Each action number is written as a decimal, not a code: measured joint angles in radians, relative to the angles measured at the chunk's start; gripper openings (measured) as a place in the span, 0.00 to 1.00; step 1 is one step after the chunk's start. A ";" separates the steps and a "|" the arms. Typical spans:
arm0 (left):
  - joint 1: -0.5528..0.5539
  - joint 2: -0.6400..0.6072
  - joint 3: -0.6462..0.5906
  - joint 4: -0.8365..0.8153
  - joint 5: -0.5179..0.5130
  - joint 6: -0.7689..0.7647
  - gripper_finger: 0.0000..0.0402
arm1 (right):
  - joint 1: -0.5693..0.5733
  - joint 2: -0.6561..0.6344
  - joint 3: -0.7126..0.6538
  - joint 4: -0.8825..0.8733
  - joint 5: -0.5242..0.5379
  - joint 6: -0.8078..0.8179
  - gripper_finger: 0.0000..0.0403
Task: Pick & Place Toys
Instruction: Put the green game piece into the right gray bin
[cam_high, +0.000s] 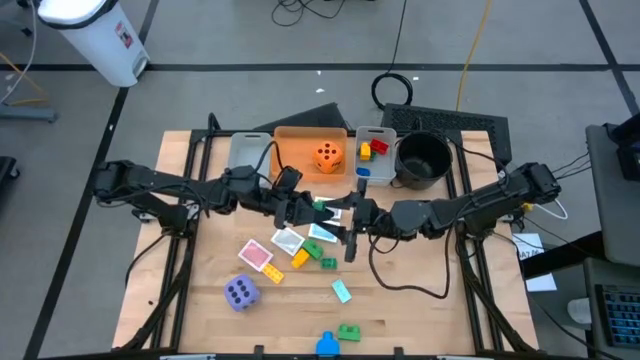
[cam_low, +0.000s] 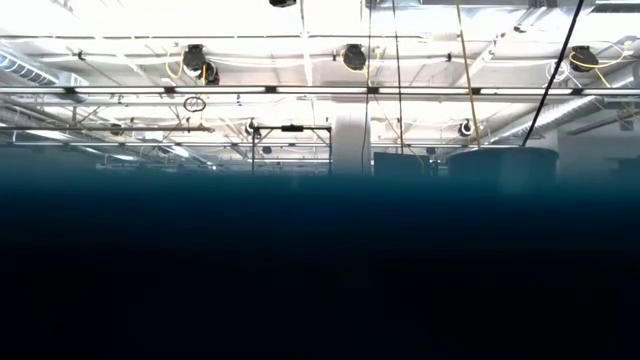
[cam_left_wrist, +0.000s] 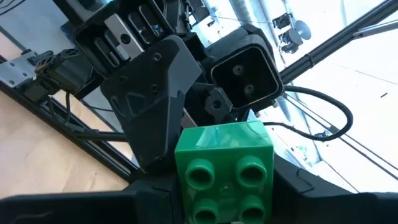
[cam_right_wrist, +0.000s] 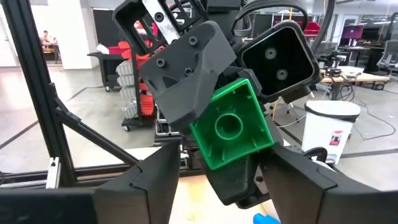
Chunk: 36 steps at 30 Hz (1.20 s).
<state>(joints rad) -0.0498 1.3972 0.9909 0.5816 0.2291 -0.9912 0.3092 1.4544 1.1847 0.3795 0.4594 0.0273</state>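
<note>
While both arms reach toward the middle of the table, the left gripper (cam_high: 318, 207) and the right gripper (cam_high: 340, 212) meet nose to nose above the wood with a green brick (cam_high: 322, 205) between them. Seen from the left wrist, that green brick (cam_left_wrist: 224, 171) has its studs facing the camera, pinched between the left arm's own fingers. From the right wrist, its hollow underside (cam_right_wrist: 231, 130) faces the camera; the right fingers (cam_right_wrist: 152, 180) stand apart on either side of it, not touching. An orange die (cam_high: 327, 157) lies in the orange bin (cam_high: 300, 140). A purple die (cam_high: 241, 292) rests on the table's near left part, with picture cards (cam_high: 287, 242) and loose bricks (cam_high: 328, 263) scattered between it and the grippers.
</note>
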 joint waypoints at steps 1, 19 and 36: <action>0.000 0.000 0.000 0.000 0.000 0.006 0.36 | 0.000 0.000 0.000 0.000 -0.002 0.000 0.53; 0.006 -0.028 0.036 -0.140 0.028 0.161 0.37 | 0.001 -0.228 0.000 -0.256 -0.082 0.193 0.56; -0.041 0.124 0.722 -1.392 -0.307 0.730 0.37 | -0.119 -0.168 0.002 -0.306 -0.258 0.825 0.55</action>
<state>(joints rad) -0.0911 1.5210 1.7126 -0.8100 -0.0775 -0.2616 0.1902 1.2860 1.1862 0.0739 0.2019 0.8522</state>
